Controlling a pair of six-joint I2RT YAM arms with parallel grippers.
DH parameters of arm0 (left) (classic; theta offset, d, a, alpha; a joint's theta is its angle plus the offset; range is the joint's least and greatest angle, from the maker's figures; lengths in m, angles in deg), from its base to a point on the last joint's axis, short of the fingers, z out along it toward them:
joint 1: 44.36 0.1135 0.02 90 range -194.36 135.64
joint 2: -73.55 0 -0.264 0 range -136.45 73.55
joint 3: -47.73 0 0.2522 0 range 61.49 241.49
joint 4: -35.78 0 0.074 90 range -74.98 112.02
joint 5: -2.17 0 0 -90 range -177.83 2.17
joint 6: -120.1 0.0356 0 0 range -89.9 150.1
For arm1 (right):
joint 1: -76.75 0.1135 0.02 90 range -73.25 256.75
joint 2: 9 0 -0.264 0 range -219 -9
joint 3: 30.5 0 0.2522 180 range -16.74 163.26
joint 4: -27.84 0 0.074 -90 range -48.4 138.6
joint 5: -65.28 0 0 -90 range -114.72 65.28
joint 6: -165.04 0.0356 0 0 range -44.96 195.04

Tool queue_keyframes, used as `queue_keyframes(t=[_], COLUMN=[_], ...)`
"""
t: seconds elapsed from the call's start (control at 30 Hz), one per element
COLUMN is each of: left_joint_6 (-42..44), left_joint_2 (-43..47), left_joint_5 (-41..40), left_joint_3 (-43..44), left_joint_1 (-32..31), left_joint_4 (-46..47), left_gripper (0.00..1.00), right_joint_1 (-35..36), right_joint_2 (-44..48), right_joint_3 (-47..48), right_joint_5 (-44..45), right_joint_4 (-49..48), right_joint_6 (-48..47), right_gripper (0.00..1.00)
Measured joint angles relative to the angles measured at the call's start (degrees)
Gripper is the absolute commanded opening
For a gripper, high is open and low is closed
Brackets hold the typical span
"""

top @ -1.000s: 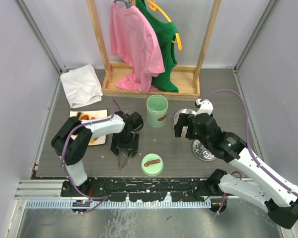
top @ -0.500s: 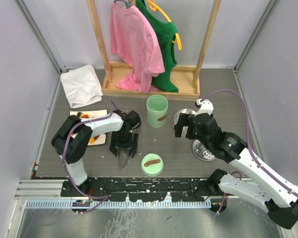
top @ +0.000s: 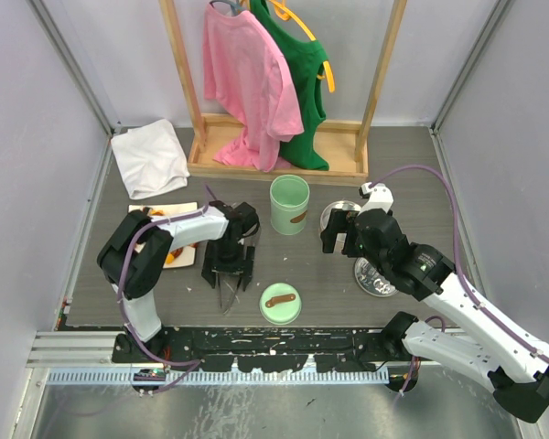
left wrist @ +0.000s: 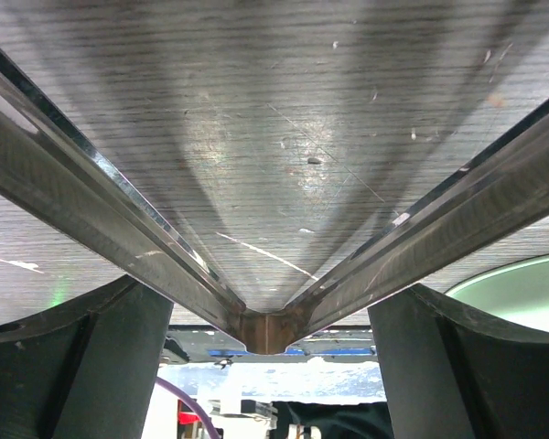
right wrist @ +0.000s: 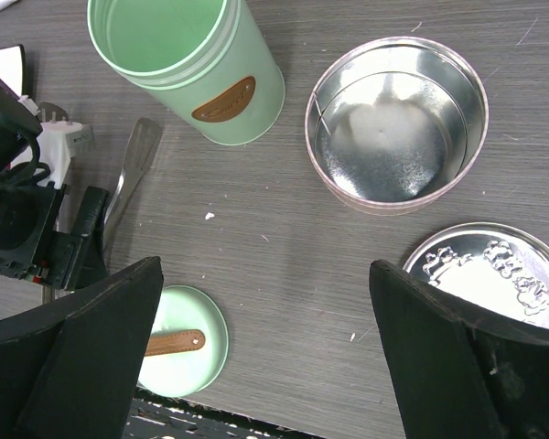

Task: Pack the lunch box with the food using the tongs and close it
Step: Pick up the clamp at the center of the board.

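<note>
We are seeing the left claw (left wrist: 270,285) sitting low over the bench (top: 403,174), its fingers pointing toward the near edge, with the tongs (left wrist: 119,215) lying lengthwise between them. In the left wrist view the two slender arms are meeting in a narrow V right between the dark fingertips and are spreading out toward the camera. The jaws are standing wide, one finger outside each arm. We are not able to tell whether the pads are pressing on the metal or only flanking it. In the right wrist view one flattened tip of the tongs is showing beyond the left claw, near the foot of the green canister (right wrist: 201,78).

The right claw (right wrist: 265,267) is hanging over the bench with its jaws spread wide, gripping nothing. Below it the green canister is standing upright and uncovered, and the round steel tin (right wrist: 457,101) is sitting near it, also uncovered. The green lid (right wrist: 178,334) is lying flat toward the near edge with its brown strap facing up, apart from the canister. The steel lid (right wrist: 494,274) is resting close to the tin.

The food (top: 157,217) is showing as orange pieces on a white plate (top: 181,210) at the left. The left arm is partly hiding it, and it is lying well apart from both containers.
</note>
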Motion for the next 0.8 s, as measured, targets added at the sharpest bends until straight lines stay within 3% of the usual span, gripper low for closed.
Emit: queue_keyframes(t=[0.57, 0.8], left_joint_6=[-0.3, -0.3], left_joint_2=[1.0, 1.1], left_joint_5=[-1.6, -1.6], left_joint_3=[-0.3, -0.6], left_joint_1=[0.8, 0.8], left_joint_4=[1.9, 2.3], left_gripper=[0.76, 0.58], right_joint_1=[0.0, 0.0], right_joint_2=[-0.1, -0.1], right_joint_3=[-0.3, -0.3], right_joint_5=[0.0, 0.0], right_joint_4=[0.0, 0.0], right_joint_6=[0.0, 0.1], right_gripper=[1.0, 1.0])
